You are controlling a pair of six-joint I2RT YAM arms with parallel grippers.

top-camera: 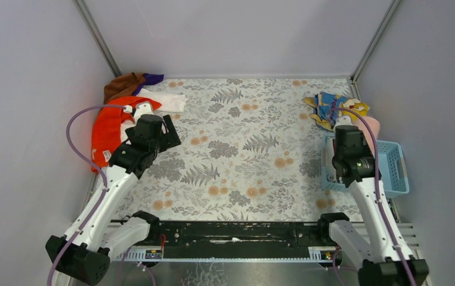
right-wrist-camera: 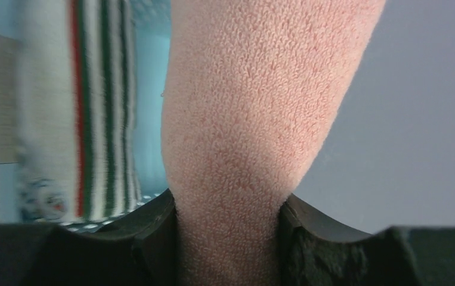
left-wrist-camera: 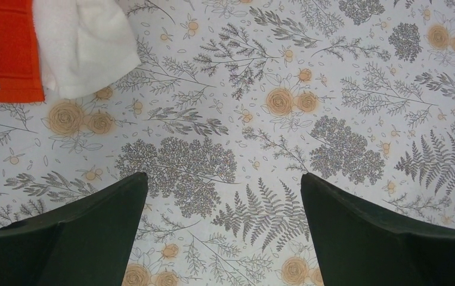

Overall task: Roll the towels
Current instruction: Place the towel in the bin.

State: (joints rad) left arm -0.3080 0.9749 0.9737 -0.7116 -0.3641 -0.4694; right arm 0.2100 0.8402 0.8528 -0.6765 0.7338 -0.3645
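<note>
Towel pile point(top-camera: 114, 119) far left on table point(top-camera: 243, 119); basket point(top-camera: 401, 179) at right; towel point(right-wrist-camera: 254, 107) in right pincer point(right-wrist-camera: 228, 208).

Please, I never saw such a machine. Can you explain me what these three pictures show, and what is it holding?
Two robot arms are bolted at the near edge of the table. The wide picture looks down from above; the other two come from cameras on the wrists. At the far left lie an orange towel, a white towel and a brown towel; at the right, a blue basket. The left claw is open and empty. The right claw grips a pink towel; a striped towel shows beside it.
</note>
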